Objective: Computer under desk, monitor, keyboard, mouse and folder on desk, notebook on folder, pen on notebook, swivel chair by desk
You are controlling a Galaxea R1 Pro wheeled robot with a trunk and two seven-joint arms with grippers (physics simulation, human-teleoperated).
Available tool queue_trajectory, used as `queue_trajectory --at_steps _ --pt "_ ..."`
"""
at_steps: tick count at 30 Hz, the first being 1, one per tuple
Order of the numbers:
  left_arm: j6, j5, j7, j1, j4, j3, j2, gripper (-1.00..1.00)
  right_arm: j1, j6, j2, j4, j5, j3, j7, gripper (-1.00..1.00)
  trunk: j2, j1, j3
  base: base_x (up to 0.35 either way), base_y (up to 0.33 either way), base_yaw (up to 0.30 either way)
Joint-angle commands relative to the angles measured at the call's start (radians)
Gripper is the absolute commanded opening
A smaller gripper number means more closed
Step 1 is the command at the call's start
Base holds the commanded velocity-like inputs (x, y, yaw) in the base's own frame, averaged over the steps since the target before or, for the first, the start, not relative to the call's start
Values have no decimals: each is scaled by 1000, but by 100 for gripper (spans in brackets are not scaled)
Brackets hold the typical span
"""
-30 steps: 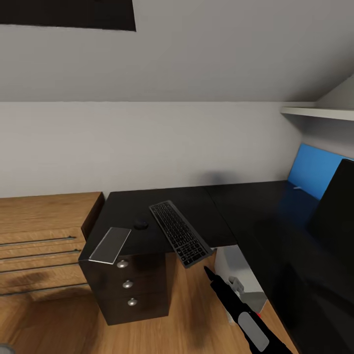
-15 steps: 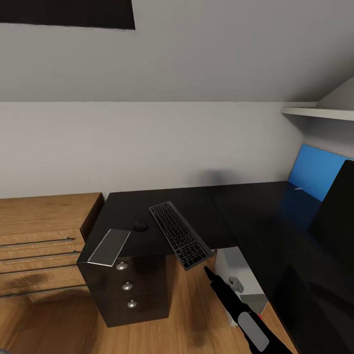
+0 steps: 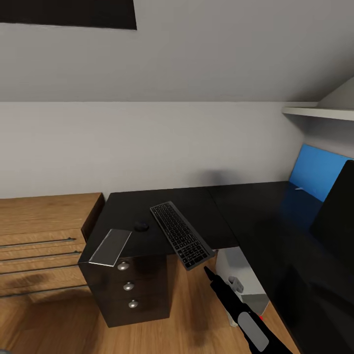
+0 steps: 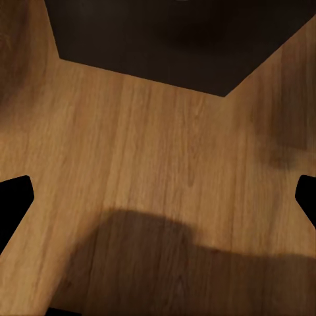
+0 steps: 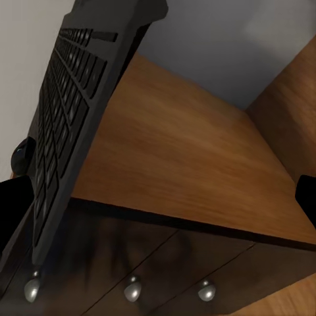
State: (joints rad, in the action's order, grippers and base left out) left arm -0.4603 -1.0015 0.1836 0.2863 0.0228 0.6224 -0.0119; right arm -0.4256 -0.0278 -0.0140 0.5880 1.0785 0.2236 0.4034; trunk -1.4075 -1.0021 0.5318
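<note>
The L-shaped desk (image 3: 255, 216) has a glossy black top and a blue back panel (image 3: 314, 169). The dark keyboard (image 3: 181, 234) lies slantwise on it, its near end hanging over the front edge. Just left of it sits the small dark mouse (image 3: 141, 226). The monitor (image 3: 339, 206) stands at the right, and the white computer (image 3: 241, 282) stands under the desk. My right gripper (image 3: 208, 272) hovers just below the keyboard's overhanging end; in the right wrist view it (image 5: 158, 197) is open beside the keyboard (image 5: 72, 99). My left gripper (image 4: 158, 194) hangs open over the wooden floor. Folder, swivel chair and pen are out of view.
A thin grey notebook-like slab (image 3: 110, 246) overhangs the desk's left front corner, above dark drawers with silver knobs (image 3: 129, 286). A light wooden chest (image 3: 39, 236) adjoins the desk's left end. A white shelf (image 3: 319, 112) juts out at the upper right.
The whole picture has shifted by a few pixels, so the camera moved slightly. Keyboard, mouse and my right arm keep their places.
</note>
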Motion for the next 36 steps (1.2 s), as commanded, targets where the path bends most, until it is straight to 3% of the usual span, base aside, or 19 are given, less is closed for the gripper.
queue_trajectory --at_steps 1,36 --pt "-1 -11 7 1 -1 5 0 100 -1 -3 -1 0 10 7 2 100 0 0 1 0 6 0" --pt "-1 -11 7 1 0 5 1 100 -1 -3 -3 0 10 7 2 100 0 0 1 64 55 0"
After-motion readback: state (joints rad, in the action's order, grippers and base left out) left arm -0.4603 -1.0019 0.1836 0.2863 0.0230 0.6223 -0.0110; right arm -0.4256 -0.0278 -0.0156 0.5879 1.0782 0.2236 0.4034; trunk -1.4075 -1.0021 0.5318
